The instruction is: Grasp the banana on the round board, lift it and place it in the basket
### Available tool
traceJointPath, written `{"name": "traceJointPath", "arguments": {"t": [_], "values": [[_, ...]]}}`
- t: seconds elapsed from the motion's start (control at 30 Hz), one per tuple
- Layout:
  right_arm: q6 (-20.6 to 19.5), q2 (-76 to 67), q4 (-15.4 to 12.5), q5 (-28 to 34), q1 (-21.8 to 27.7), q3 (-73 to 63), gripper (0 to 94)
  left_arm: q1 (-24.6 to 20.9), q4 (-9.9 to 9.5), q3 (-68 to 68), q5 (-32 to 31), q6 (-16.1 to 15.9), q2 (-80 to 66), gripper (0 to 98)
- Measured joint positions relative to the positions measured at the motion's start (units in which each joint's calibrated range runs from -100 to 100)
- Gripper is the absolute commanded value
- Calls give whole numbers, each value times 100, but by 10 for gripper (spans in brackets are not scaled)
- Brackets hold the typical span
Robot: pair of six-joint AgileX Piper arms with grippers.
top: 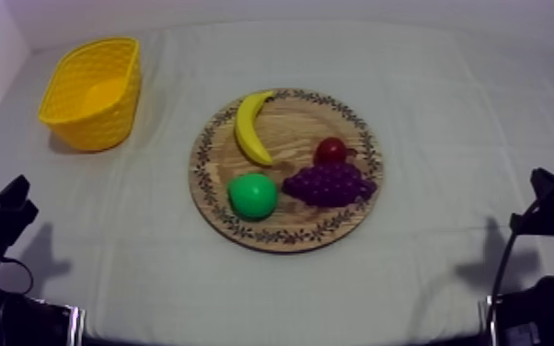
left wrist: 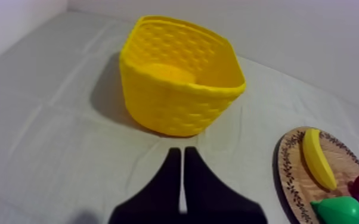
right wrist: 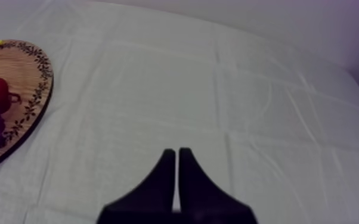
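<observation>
**Banana on the far-left of the board, long axis near to far; left arm the nearer**

Nearest me, both arms sit low at the near corners of the bench (top: 446, 120). My left end effector (left wrist: 178, 150) has its two black fingers pressed together in a narrow wedge, with nothing between them. My right end effector (right wrist: 174, 151) is likewise closed and empty, over bare cloth to the right of the wooden board (top: 285, 241). Neither touches any fruit.

Farther in, the board occupies the middle of the bench. The pear (top: 252, 195) rests on its near-left part, the bunch of grapes (top: 328, 184) lies just to the right of the pear, and the small red fruit (top: 331, 150) sits just beyond the grapes.

The banana (top: 251, 128) lies on the board's far-left part, beyond the pear and left of the small red fruit. Its long axis runs roughly near to far, its curve bulges left and its far tip leans right.

Farthest, at the far left and well apart from the board, stands the yellow basket (top: 106, 124), mouth upward.

The banana lies far and right of my left end effector, and far and left of my right one. Because banana and basket both lie on the left side, I judge the left arm the nearer choice. Its fingers would need to part and span the banana left to right, across its width. No step of the task is yet done.
</observation>
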Motion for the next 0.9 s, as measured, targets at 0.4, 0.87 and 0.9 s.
{"name": "traceJointPath", "arguments": {"t": [0.4,0.87,0.9], "values": [[0,0,0,9,0,0,3,12,0,0,0,-373,0,2],[-16,0,0,3,0,0,3,22,4,0,-55,-315,32,1],[-13,0,0,3,0,0,3,28,35,0,-126,-292,107,1]]}}
